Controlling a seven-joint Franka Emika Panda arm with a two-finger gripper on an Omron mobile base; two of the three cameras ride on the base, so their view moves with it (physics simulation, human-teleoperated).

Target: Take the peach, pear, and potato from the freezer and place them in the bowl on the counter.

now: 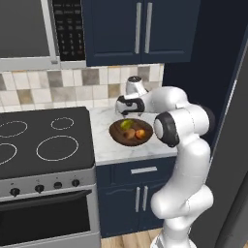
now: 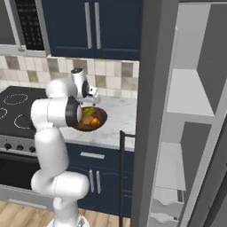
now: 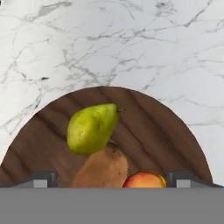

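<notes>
- Left base view: bowl [image 1: 131, 131] on counter [image 1: 109, 147] beside stove [image 1: 43, 140], holding pear [image 1: 126, 124], potato [image 1: 130, 133], peach [image 1: 140, 133]; gripper [image 1: 121, 110] just above bowl's back rim.
- Right base view: freezer [image 2: 186, 133] door open, white shelves.
- Hand view: fingertips [image 3: 43, 178] spread wide, nothing gripped; pear leaning on potato, peach touching potato.

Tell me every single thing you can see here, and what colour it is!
round dark brown wooden bowl: one, on the counter
yellow-green pear: one, in the bowl, resting on the potato
dull brown oval potato: one, in the bowl
orange peach: one, in the bowl
white grey-veined marble counter: one, over navy cabinets
black stove: one, left of the counter
grey freezer: one, door open, white shelves
white robot hand: one, open, above the bowl
</notes>
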